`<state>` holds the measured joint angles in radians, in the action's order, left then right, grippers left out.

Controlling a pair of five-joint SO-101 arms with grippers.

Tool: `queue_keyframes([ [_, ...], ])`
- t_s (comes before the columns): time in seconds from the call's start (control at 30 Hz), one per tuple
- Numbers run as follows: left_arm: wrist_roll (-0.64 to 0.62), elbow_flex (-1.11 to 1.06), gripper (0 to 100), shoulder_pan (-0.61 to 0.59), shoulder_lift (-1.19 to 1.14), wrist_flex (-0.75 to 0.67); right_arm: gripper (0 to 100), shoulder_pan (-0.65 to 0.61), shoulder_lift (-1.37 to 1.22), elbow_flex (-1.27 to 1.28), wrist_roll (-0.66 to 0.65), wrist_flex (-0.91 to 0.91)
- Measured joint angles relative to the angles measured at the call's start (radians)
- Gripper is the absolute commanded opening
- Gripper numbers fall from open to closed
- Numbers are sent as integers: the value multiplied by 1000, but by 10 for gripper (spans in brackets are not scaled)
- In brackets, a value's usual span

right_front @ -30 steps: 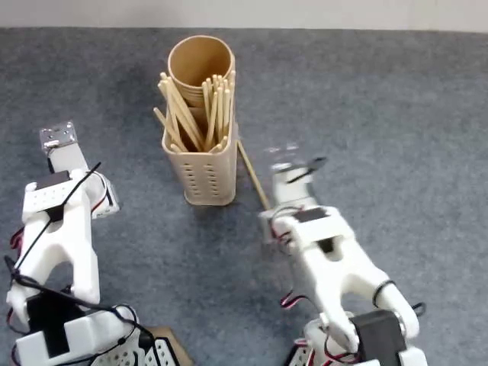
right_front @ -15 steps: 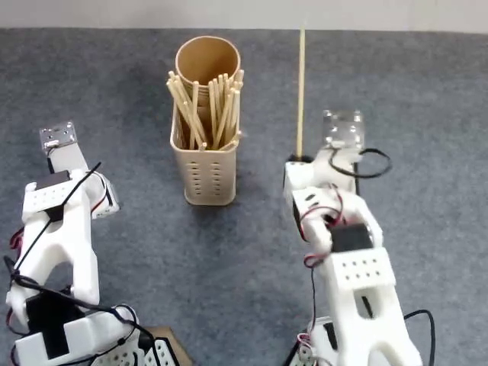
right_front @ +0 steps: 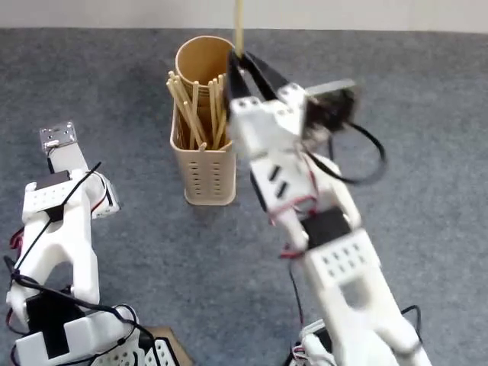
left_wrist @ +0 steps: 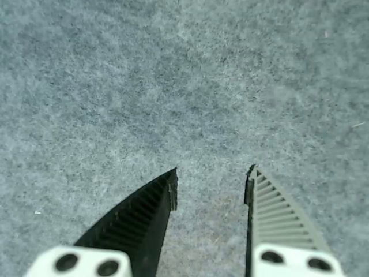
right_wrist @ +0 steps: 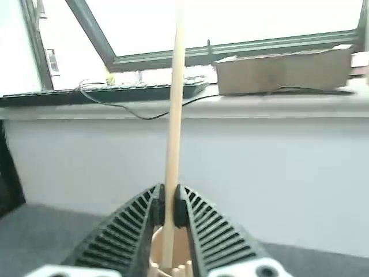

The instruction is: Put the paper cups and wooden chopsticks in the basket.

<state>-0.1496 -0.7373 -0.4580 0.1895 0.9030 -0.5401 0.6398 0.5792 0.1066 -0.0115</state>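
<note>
The right gripper (right_front: 242,65) hangs just above the basket (right_front: 202,171), over the rim on the side away from the left arm. Its jaws are pinched tight on a single wooden chopstick (right_front: 239,23). The chopstick stands upright with its lower end aimed at the basket's mouth, a hold that looks meant for lowering it straight in. Inside the basket stand a paper cup (right_front: 204,59) and a bundle of chopsticks (right_front: 191,110) leaning beside the cup, so most of the task seems done. The left gripper (left_wrist: 210,176) sits well apart from the basket, low over the grey carpeted table (left_wrist: 173,69). Its jaws are spread partway and grip nothing, apparently parked clear of the work.
</note>
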Motion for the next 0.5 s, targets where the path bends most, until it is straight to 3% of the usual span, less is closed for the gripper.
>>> queue_keyframes([
  [0.23,0,0,207,0,0,0,5,-51,-308,-77,0,-40],
  [0.5,0,0,207,0,0,-6,5,-54,-278,97,0,-290],
])
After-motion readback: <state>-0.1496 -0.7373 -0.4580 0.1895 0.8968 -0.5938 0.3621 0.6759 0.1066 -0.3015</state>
